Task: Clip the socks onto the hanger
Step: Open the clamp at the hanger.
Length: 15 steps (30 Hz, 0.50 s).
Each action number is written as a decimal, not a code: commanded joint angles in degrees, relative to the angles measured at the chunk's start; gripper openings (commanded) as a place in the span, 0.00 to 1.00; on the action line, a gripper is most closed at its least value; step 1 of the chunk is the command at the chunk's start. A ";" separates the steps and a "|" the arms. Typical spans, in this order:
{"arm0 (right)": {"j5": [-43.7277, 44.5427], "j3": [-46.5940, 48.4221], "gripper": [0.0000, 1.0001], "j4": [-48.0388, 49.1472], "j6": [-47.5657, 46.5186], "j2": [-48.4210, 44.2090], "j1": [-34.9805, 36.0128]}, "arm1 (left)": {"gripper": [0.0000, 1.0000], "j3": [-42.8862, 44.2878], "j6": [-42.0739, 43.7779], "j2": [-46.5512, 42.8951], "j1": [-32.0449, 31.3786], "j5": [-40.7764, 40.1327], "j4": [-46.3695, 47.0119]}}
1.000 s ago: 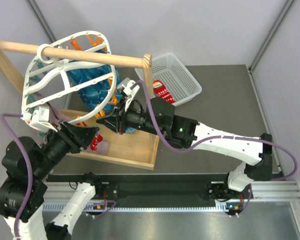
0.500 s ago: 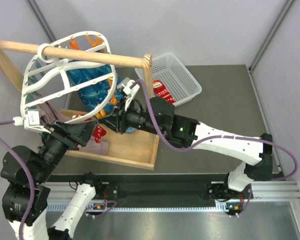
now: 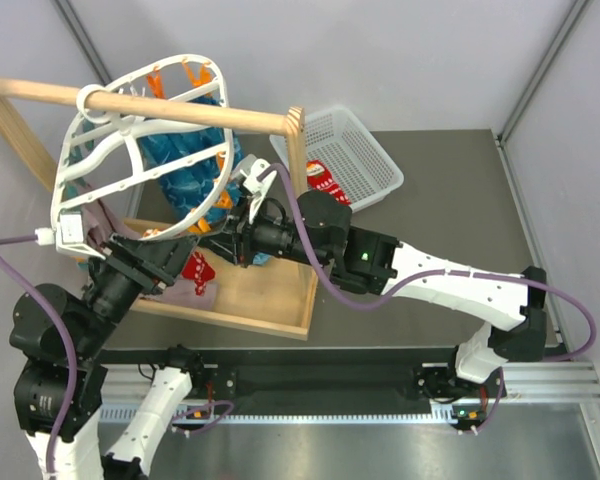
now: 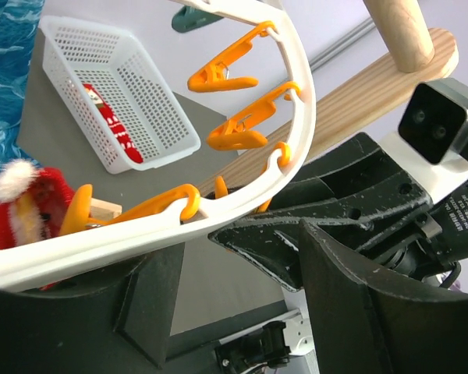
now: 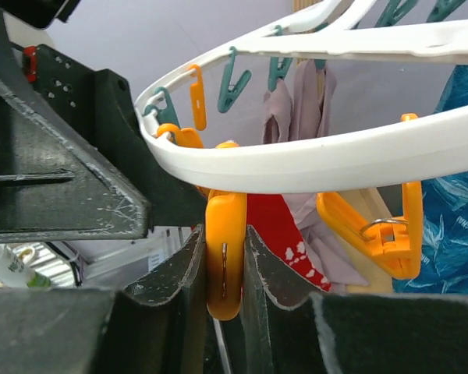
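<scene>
The left pincer (image 3: 170, 262) gapes wide under the white hanger's (image 5: 312, 167) rim, with a red sock (image 3: 194, 268) just beside it. The right pincer (image 5: 225, 265) squeezes an orange clip (image 5: 226, 214) on that rim. Farther right, another red sock (image 3: 328, 185) lies in a white basket (image 3: 375, 165).

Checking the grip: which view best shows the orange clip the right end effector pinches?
Right wrist: the orange clip sits between the right end effector's fingers, below the hanger rim. Top external mostly hides it behind the arm; left wrist shows several rim clips, not clearly this one.
</scene>
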 commanded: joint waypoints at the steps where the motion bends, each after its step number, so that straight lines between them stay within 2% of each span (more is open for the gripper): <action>1: -7.19 3.98 0.00 -1.47 -5.35 -0.50 0.32 | 0.65 -3.31 -2.77 0.84 0.69 0.73 8.84; 5: -11.15 5.92 0.00 -3.59 -7.20 0.73 0.32 | 0.65 -5.69 -4.27 -0.13 0.78 0.73 10.52; 15: -13.35 7.68 0.00 -5.44 -8.96 2.14 0.32 | 0.67 -6.83 -7.69 -1.10 1.57 -0.50 14.21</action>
